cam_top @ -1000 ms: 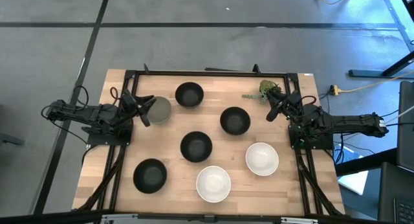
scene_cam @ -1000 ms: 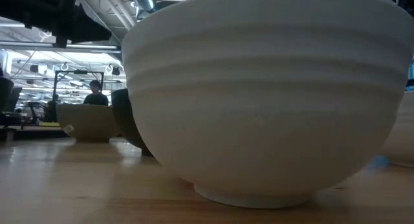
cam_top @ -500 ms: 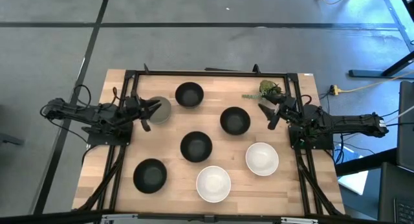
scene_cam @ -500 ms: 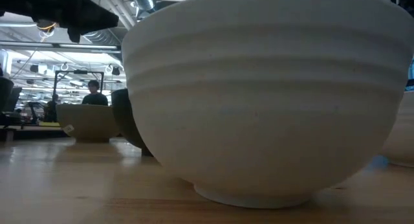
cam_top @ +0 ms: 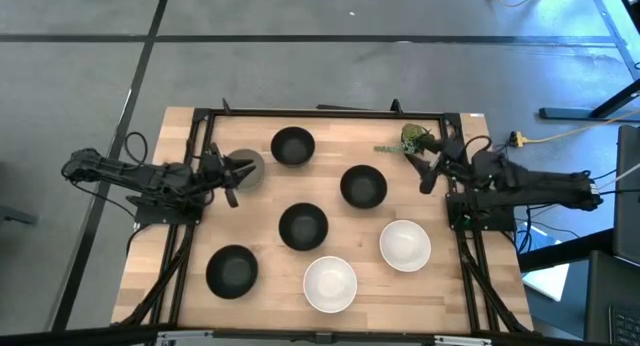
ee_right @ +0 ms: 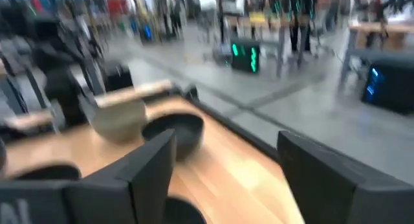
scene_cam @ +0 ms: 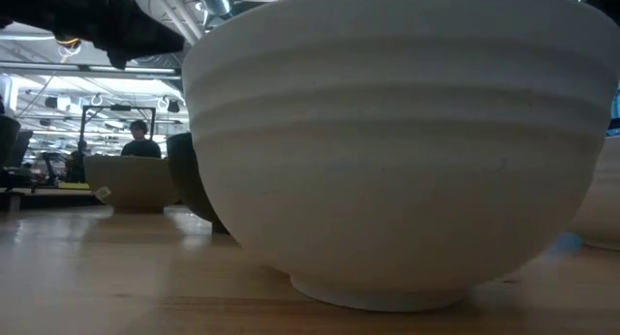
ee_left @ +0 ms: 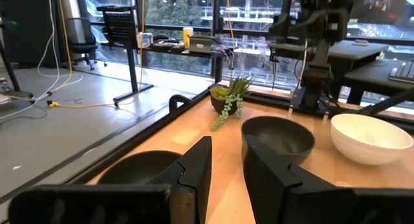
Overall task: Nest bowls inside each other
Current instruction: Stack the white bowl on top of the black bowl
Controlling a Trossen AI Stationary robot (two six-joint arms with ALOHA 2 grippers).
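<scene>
Grey-green bowl: tabletop's left rear, directly ahead of my left hand, fingers parted, empty. Right hand: wide open, empty, near rear-right black bowl. I read no labels.

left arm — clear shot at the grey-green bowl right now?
Probably yes. The left end effector hangs open right at the round grey-green bowl, near the table's left edge, with nothing between them; the nearest matte black bowl sits apart.
</scene>
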